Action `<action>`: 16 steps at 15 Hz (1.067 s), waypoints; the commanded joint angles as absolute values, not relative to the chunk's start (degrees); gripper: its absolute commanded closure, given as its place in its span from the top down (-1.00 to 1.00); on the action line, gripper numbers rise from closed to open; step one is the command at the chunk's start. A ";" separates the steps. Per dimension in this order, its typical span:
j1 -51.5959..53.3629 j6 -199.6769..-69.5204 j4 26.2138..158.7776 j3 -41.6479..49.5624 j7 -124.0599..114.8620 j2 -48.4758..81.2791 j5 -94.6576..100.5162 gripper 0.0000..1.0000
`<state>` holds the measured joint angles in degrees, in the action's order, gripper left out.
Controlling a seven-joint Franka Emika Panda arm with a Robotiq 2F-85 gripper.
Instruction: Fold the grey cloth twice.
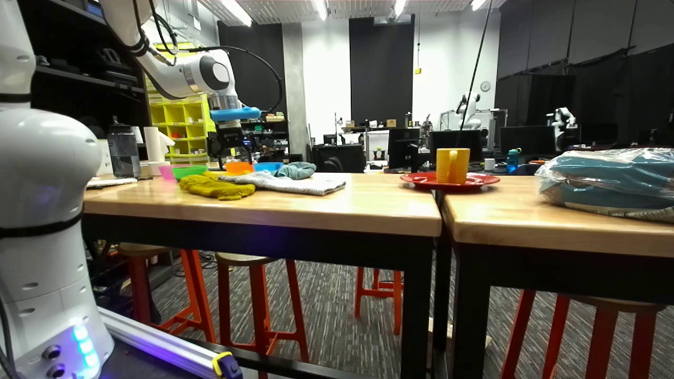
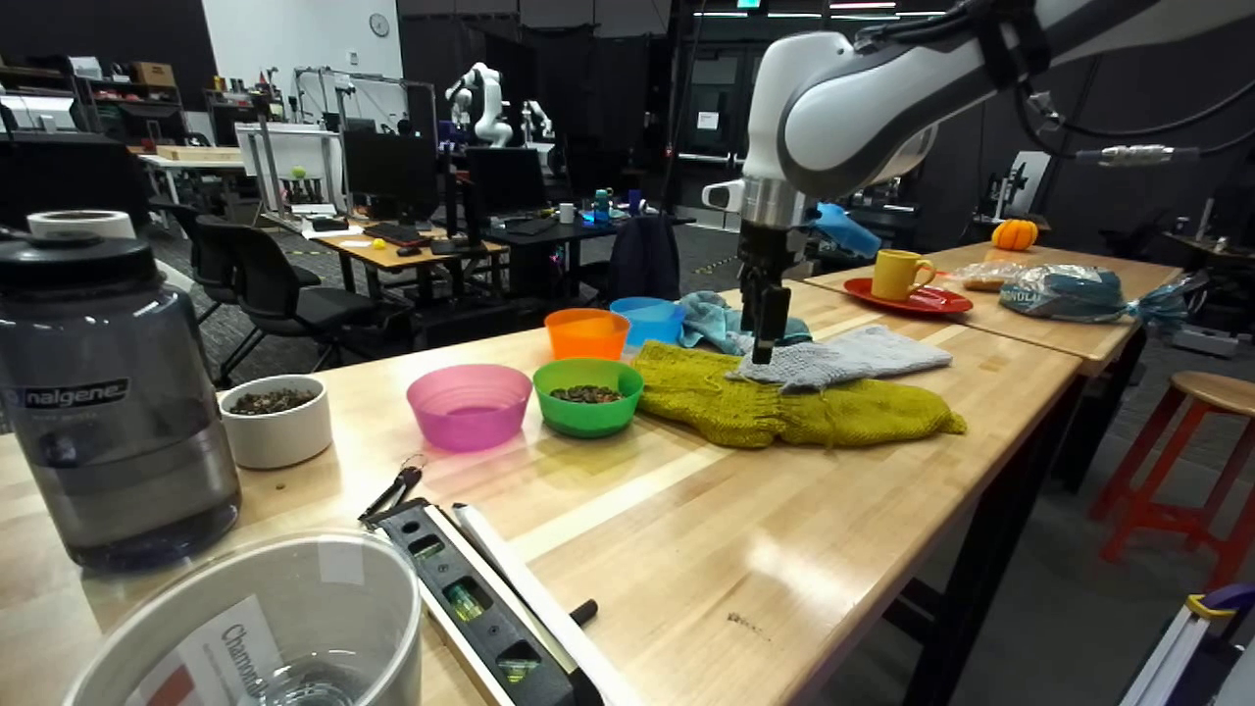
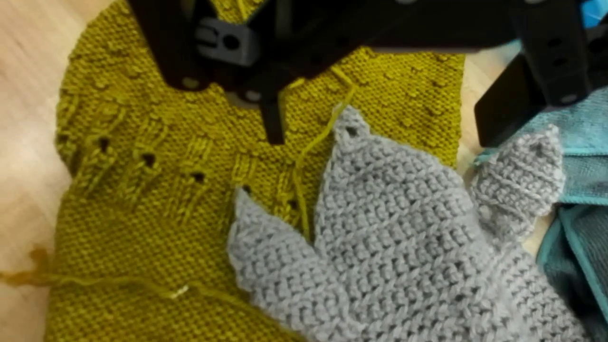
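Observation:
The grey knitted cloth (image 1: 295, 183) lies on the table, partly over a mustard yellow knitted cloth (image 1: 217, 185). The grey cloth also shows in an exterior view (image 2: 853, 356). In the wrist view, the grey cloth (image 3: 403, 237) has several pointed corners; its middle point lies on the yellow cloth. My gripper (image 3: 387, 126) is open, its fingers wide apart, with nothing held. The middle grey point lies between and slightly below the fingertips in that picture. In the exterior views the gripper (image 2: 765, 343) points down over the near end of the grey cloth; I cannot tell whether it touches.
A teal cloth (image 2: 714, 322) lies beside the grey one. Pink (image 2: 469, 407), green (image 2: 588, 397), orange (image 2: 586, 334) and blue (image 2: 649, 320) bowls stand close by. A red plate (image 2: 922, 302) with a yellow mug (image 2: 894, 275) and a bagged loaf (image 2: 1059, 292) are farther along.

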<state>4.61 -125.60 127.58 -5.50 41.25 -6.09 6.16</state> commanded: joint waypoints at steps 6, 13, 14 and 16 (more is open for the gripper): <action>5.09 -124.85 126.64 -4.24 49.29 -3.97 3.65 1.00; 4.76 -124.74 126.36 -3.79 51.48 -1.93 3.10 0.79; 4.74 -124.79 126.39 -3.83 51.46 -1.75 3.15 0.46; 4.70 -124.83 126.45 -3.90 51.28 -1.65 3.23 0.31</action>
